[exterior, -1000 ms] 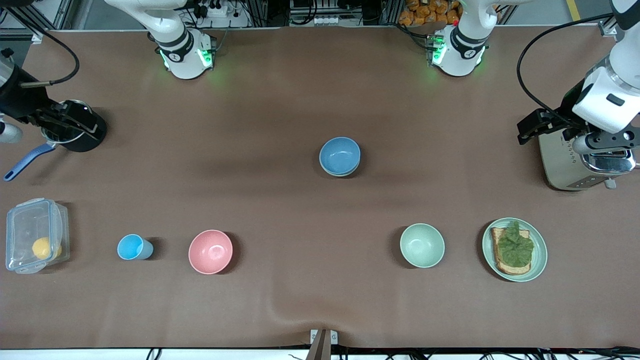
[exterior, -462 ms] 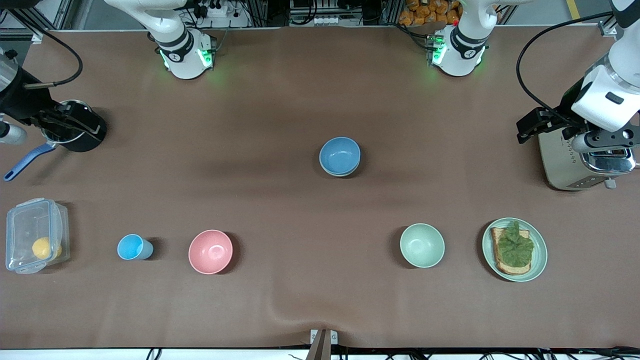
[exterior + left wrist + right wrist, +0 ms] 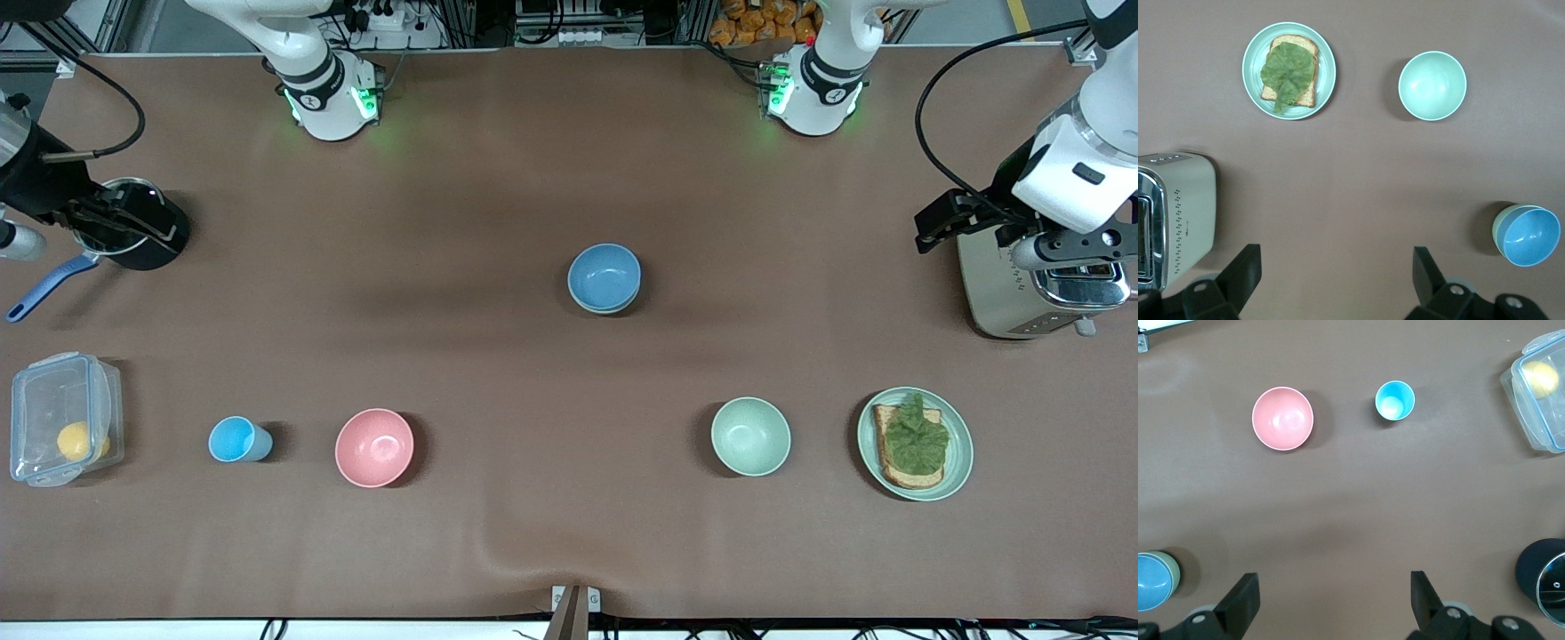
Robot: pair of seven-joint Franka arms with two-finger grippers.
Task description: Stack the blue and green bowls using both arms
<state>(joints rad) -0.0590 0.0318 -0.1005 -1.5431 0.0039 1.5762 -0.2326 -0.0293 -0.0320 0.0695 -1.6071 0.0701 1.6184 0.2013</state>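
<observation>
- Clock bearings are read on the front view from table centre.
- Blue bowl [image 3: 605, 275] sits just off centre toward 12 o'clock, nested inside the green bowl [image 3: 1498, 232]. Only a crescent of the green rim shows under it.
- Judgement: the stack is made, and the step in hand is parking both arms clear.
- Left gripper [image 3: 1336, 252] hangs at 3 o'clock, over the table edge of the toaster [image 3: 1022, 293]. Its jaws are released, spread wide and holding nothing.
- Right gripper [image 3: 1333, 577] hangs at 9 o'clock over the black pot [image 3: 142, 233], jaws likewise spread and empty.
- To do this well, I keep both wrists high and move outward only. The toaster and pot sit right under the grippers, so there should be no descent there.
- In the left wrist view the blue bowl looks seated a little off-centre in the green. I would check it is stable and not nudge it.
- Not to be confused with the task bowls: mint bowl [image 3: 750, 436] at 4 o'clock, beside the plate [image 3: 960, 462] of toast. Pink bowl [image 3: 374, 447] and cup [image 3: 236, 439] at 8 o'clock, and a clear box [image 3: 62, 418] at the right arm's end.
- Surface is a brown mat [image 3: 533, 498] with a ripple at 6 o'clock.
- At 12 o'clock the room shows framing, cables and lit green base lights.
</observation>
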